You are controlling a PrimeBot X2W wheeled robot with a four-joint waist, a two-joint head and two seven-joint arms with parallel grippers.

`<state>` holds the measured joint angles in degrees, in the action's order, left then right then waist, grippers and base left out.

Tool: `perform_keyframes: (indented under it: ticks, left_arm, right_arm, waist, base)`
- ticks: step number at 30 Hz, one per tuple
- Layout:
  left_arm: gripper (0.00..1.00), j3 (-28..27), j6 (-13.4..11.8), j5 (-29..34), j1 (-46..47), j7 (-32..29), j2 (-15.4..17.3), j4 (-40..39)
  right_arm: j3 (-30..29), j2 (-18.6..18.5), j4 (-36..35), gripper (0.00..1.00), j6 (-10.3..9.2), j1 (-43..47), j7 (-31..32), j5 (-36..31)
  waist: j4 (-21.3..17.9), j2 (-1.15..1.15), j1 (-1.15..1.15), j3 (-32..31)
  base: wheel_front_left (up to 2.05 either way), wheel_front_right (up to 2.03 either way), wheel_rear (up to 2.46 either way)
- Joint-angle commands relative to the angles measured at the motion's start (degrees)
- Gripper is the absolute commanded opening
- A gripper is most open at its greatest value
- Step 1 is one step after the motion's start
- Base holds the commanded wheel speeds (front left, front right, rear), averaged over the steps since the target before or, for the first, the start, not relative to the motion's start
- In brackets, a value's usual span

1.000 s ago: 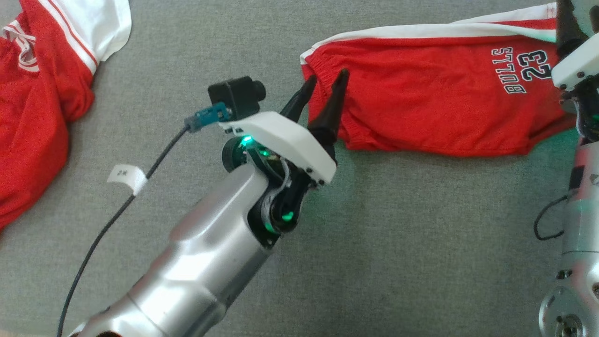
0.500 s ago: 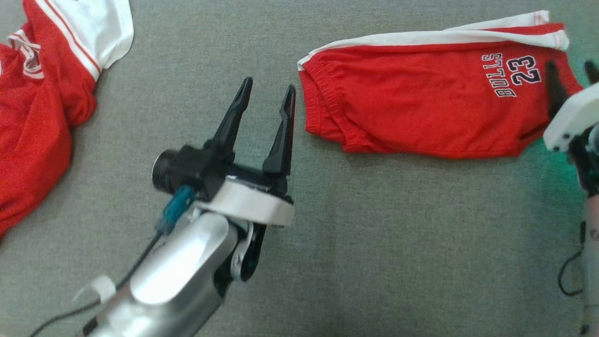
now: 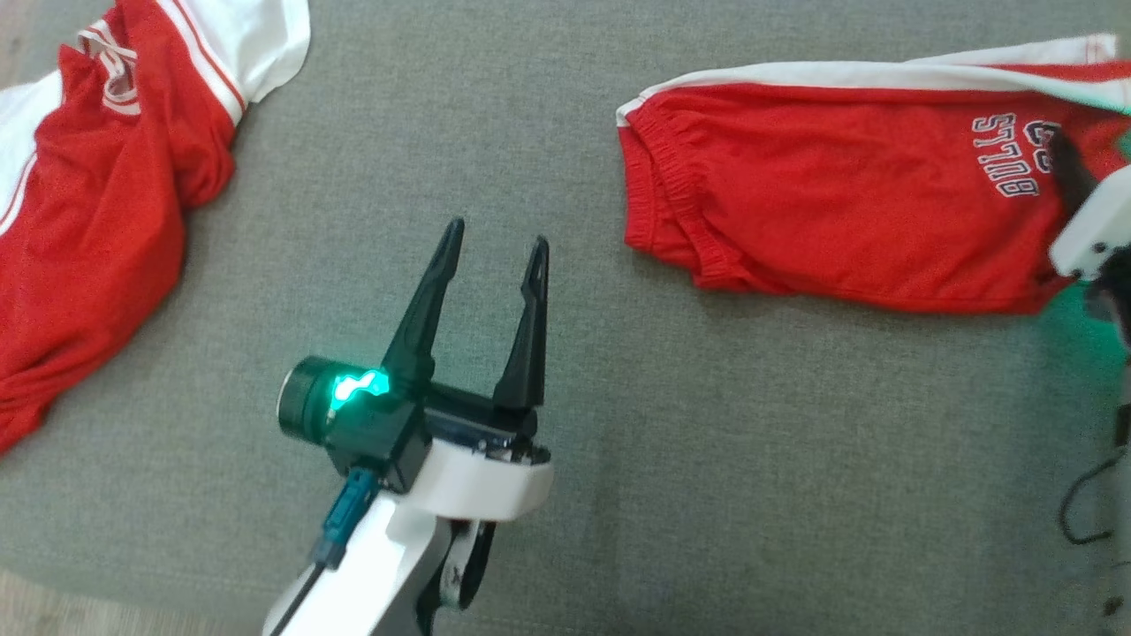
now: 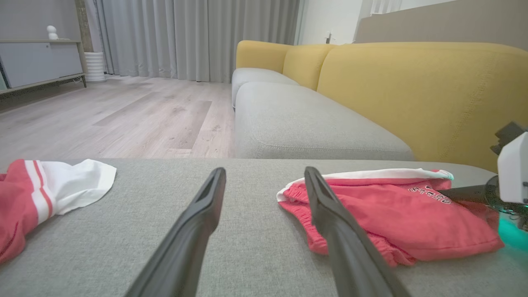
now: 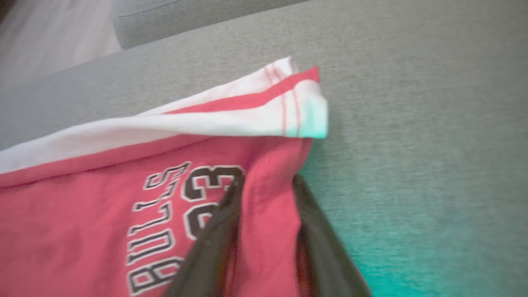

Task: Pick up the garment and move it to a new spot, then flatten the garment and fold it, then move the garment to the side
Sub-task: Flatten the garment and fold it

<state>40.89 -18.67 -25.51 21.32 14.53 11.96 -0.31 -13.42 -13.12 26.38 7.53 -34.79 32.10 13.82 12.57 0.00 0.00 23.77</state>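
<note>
Shorts [image 3: 839,203] lie flat on grey cushion [image 3: 707,442]; left gripper [image 3: 497,234] gapes empty; right gripper [image 5: 268,181] straddles their hem, grip unclear.

right gripper [image 5: 268,183], blurred, covers the shorts [image 5: 82,185] number, seemingly 23

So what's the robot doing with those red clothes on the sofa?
It is working on the red shorts, which lie flat on the grey sofa seat. Its right jaws stand either side of the shorts' hem by the number 23; whether they have pinched it is unclear. Its left jaws hang open above bare seat, holding nothing. A red and white shirt lies crumpled at the left.
</note>
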Motion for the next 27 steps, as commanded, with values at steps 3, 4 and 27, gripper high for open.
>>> perform_keyframes:
  ticks: [3, 4, 27]
  left_arm:
    - [1.00, -4.83, 1.93, 2.29, -2.37, 0.46, -0.56, -0.75]
    - [1.00, -5.74, 2.49, 2.70, -3.37, 0.46, -0.76, -0.36]
    - [1.00, -16.82, 13.75, 8.59, -19.31, 0.47, -6.77, 4.12]
  right_arm:
    - [2.05, 1.73, -0.96, 0.00, -0.04, 1.85, 0.12, 3.44]
    - [1.80, 1.75, -1.20, 0.00, -0.04, 2.25, -0.37, 4.18]
    - [-5.17, -4.41, -9.76, 0.00, -0.04, 6.45, -2.45, 3.07]
  waist:
    - [-0.99, 0.00, 0.00, -1.69]
    - [-1.51, 0.00, 0.00, -2.30]
    - [-3.16, 0.00, 0.00, -10.87]
  base:
    - [0.00, 0.00, 0.00]
    - [0.00, 0.00, 0.00]
    - [0.00, 0.00, 0.00]
